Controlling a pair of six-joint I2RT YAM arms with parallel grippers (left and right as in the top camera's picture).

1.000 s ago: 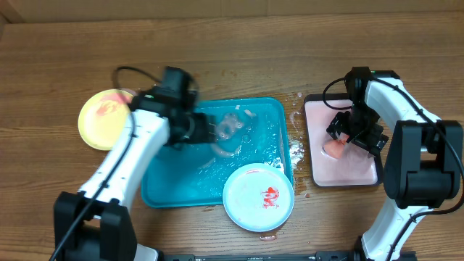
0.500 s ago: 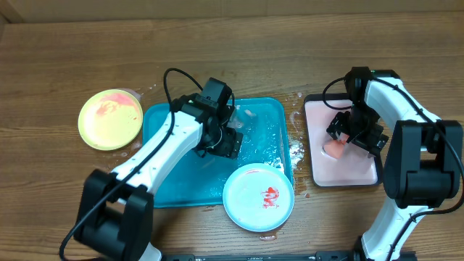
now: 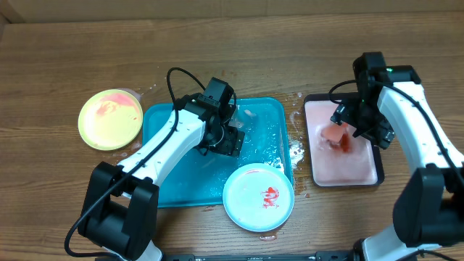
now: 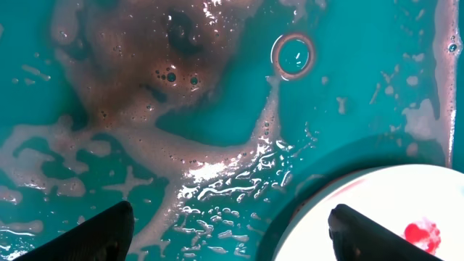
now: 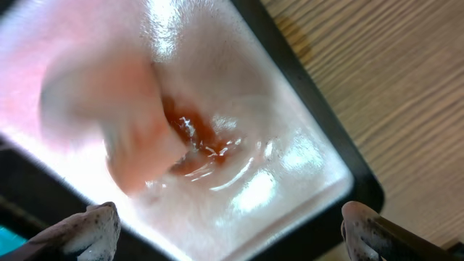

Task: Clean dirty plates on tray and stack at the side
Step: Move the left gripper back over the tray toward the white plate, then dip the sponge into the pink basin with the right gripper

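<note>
The teal tray [image 3: 174,181] lies mid-table, its floor [image 4: 87,65] wet with brownish foam. A pale blue plate [image 3: 258,196] with a red smear rests on the tray's front right corner. In the left wrist view that plate [image 4: 377,210] lies under the right fingertip [image 4: 359,232]. A yellow-green plate [image 3: 110,119] smeared red sits on the table left of the tray. My left gripper [image 3: 230,141] [image 4: 235,235] hangs open over the tray's middle, holding nothing. My right gripper [image 3: 349,130] [image 5: 232,232] is open above the pink tray, with an orange sponge [image 3: 336,138] [image 5: 130,123] below it.
The small black-rimmed pink tray [image 3: 362,170] [image 5: 275,196] stands right of the teal tray, its floor wet. Foam splashes [image 3: 296,151] lie on the wood between the two trays. Bare wooden table runs along the far side.
My left arm swung right from beside the yellow-green plate to over the tray's middle, then held still. My right arm shifted toward the far side over the pink tray.
</note>
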